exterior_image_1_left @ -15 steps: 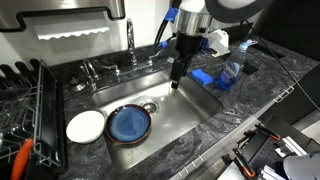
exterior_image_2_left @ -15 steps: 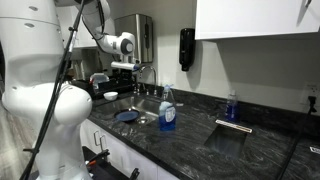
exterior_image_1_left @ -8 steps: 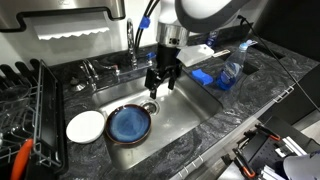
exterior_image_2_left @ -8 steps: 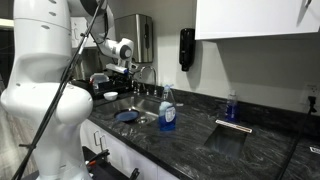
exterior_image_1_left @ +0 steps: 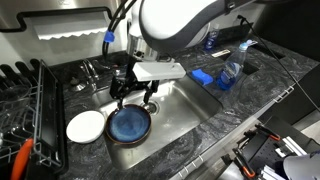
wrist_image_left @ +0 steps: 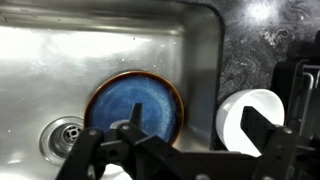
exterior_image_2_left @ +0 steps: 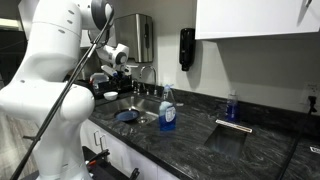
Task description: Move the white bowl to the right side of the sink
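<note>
**Sink (exterior_image_1_left: 190,105) set in a dark marbled counter (exterior_image_1_left: 90,165), seen in an exterior view and checked against the wrist view.** At far left, one black dish rack (exterior_image_1_left: 25,95) is seen. Just beside it, one white bowl (exterior_image_1_left: 85,126) is set upright on the counter, close against the sink's left rim and outside the basin. Inside the basin, one blue plate (exterior_image_1_left: 130,125) is laid flat near the left wall. One round drain (exterior_image_1_left: 149,106) is placed just behind the plate, and bare steel floor is shown to the right of both. The pincer (exterior_image_1_left: 135,93) is held above the plate; in the wrist view its fingers are seen spread apart, with nothing gripped. One faucet (exterior_image_1_left: 130,40) is mounted at the back rim. On the counter at right, two bottles are stood upright.
</note>
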`<state>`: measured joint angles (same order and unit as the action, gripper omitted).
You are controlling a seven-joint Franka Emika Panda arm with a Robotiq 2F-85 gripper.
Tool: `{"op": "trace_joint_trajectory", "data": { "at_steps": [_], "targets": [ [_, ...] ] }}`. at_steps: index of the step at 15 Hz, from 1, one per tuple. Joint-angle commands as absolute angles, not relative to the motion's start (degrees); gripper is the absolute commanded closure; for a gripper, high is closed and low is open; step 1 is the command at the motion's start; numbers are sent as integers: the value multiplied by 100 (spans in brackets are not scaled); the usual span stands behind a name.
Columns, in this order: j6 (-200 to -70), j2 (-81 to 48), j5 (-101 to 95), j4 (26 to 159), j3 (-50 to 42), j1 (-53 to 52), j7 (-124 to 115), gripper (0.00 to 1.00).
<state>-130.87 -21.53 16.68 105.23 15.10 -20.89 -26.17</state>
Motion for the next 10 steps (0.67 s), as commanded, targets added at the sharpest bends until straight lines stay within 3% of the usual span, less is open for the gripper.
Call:
{"op": "trace_joint_trajectory", "data": {
  "at_steps": [1, 10],
  "targets": [
    [-13629, -2523, 1694, 10239, 1488, -2307, -2961, 0],
    [-14178, -3151, 1028, 9744, 1361, -2805, -3049, 0]
  ]
}}
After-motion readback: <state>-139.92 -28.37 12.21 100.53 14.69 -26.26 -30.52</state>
